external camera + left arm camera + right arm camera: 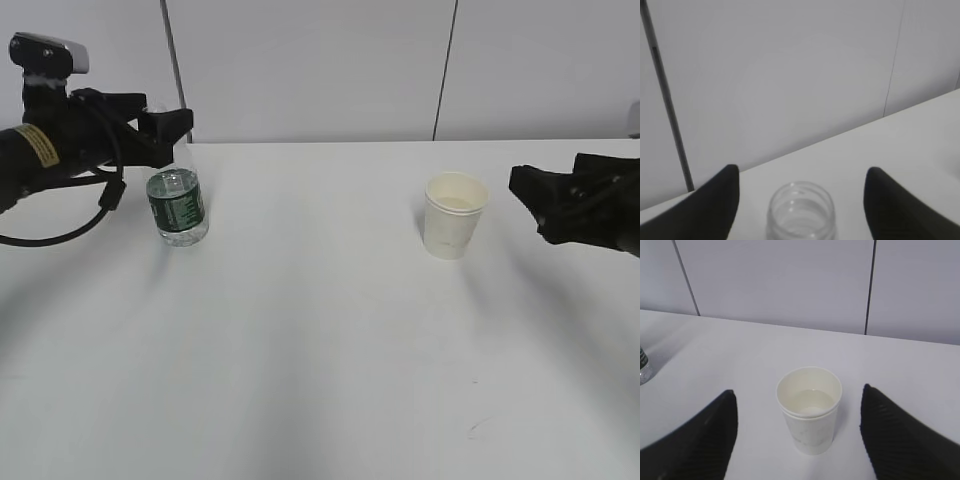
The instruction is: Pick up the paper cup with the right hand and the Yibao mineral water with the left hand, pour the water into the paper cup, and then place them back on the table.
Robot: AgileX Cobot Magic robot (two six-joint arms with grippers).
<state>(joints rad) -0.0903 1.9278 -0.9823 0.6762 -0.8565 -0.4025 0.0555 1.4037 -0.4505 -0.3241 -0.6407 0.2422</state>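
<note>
The paper cup (pixel 455 215) stands upright toward the right side of the tabletop (pixel 320 380), some liquid already in its bottom as the right wrist view shows. It lies straight ahead of the right hand (pixel 799 437), centred in line with the gap between the two wide-open fingers, but apart from them; that hand holds nothing. The water bottle (pixel 177 205) stands upright near the far left edge, capless, its neck between the spread fingers of the left hand (pixel 800 207), which has not closed on it. Each hand is nearer its own thing. One cup, one bottle, two hands.
</note>
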